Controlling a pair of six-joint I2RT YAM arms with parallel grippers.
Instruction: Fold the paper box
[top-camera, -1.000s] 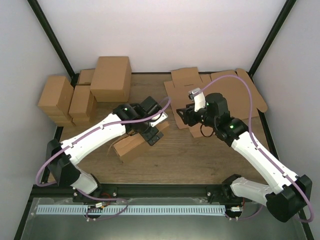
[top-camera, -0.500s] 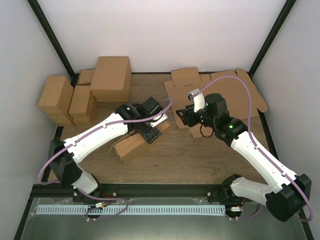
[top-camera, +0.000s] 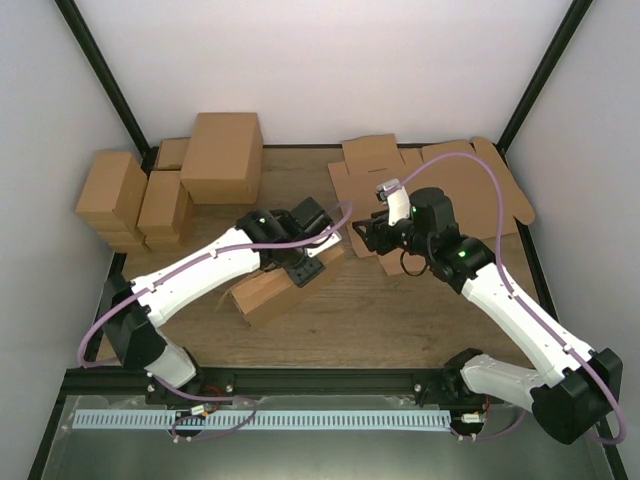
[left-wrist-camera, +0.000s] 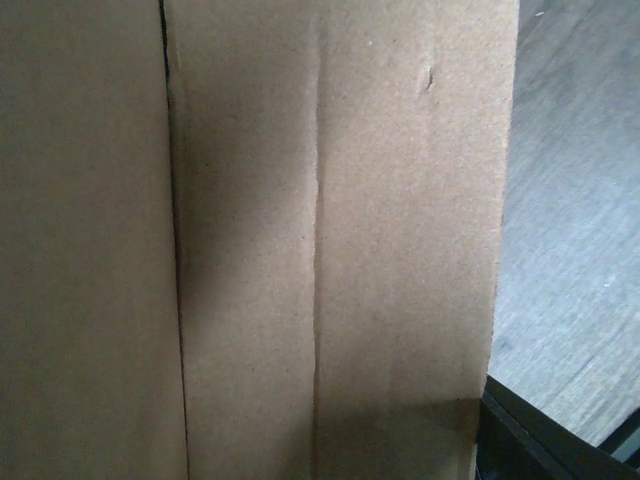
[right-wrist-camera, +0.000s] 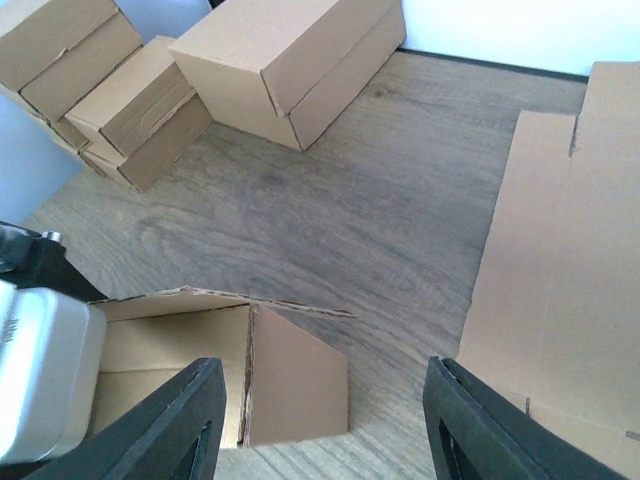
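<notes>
Mid-table, paper box under left gripper, grip unclear, right gripper part open, empty, just beside

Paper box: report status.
Left gripper on paper box, jaws hidden. Right gripper open, empty, hovering beside it. Box partly folded, side open. Flat cardboard and closed cartons lie apart from it.

Left gripper: fingertips hidden against the paper box from above, spread unreadable. Left wrist view: paper box wall fills the frame, cut off top, left and bottom; dark part at lower right unidentifiable. Right wrist view: paper box at bottom, left end behind a pale housing; flat cardboard sheets cut off right; stacked cartons cut off top left.
</notes>
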